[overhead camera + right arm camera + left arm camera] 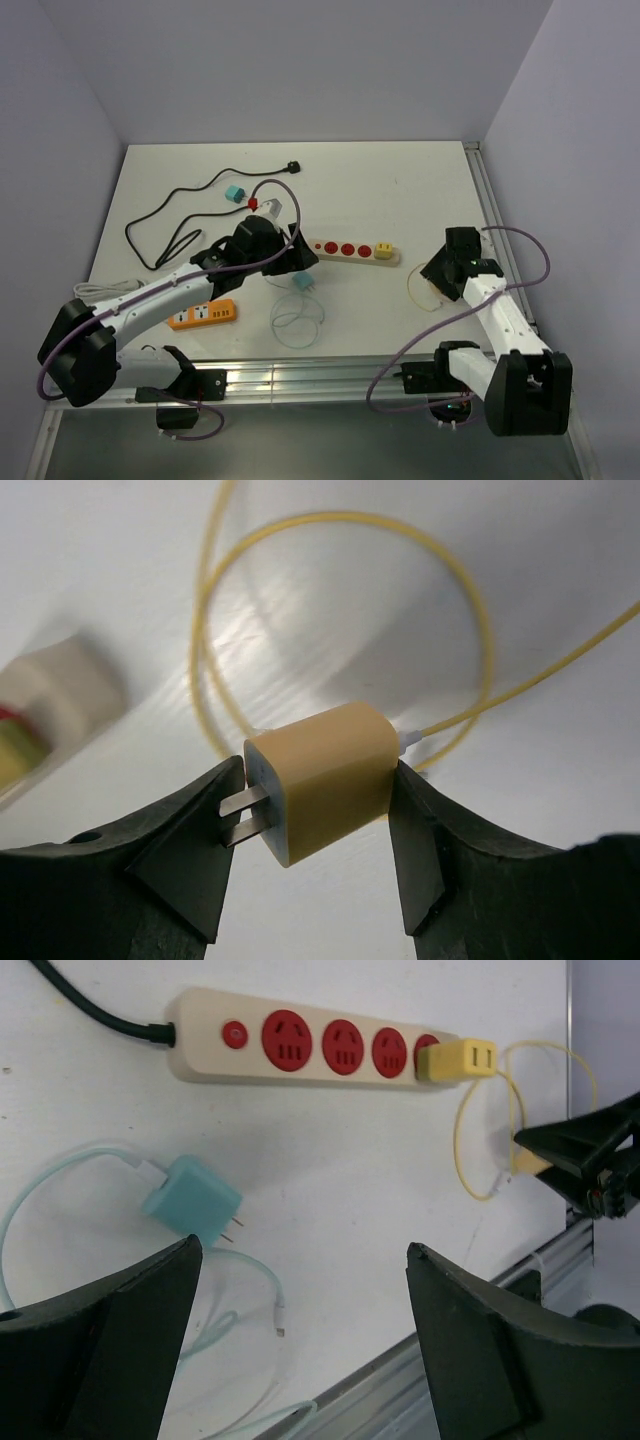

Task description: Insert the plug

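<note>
**Left pincer (302, 1260) gaping, right pincer (315, 775) clamped on the yellow plug (330, 780)**

At the left, an orange strip (203, 314) and a black cord (170, 215) lie out of the way. The left arm hovers with its jaws spread wide and nothing between them, over a teal charger (192, 1200) lying loose on the table just near the beige power strip (200, 1035). Three red sockets on that strip show free; the one at its right end is taken by a yellow adapter (457, 1058).

Further right, well apart from the strip, the right pincer grips the yellow plug end to end, one finger at the cable end, the prongs lying against the other. Whether the plug is off the table I cannot tell.

The grasp looks done, so the carry is likely next: leftward to a free socket, prongs turned to face it. That grip may cover the prongs and call for a regrasp. The yellow cable (470, 610) loops behind and could drag, and the left arm crowds the strip's left end.
</note>
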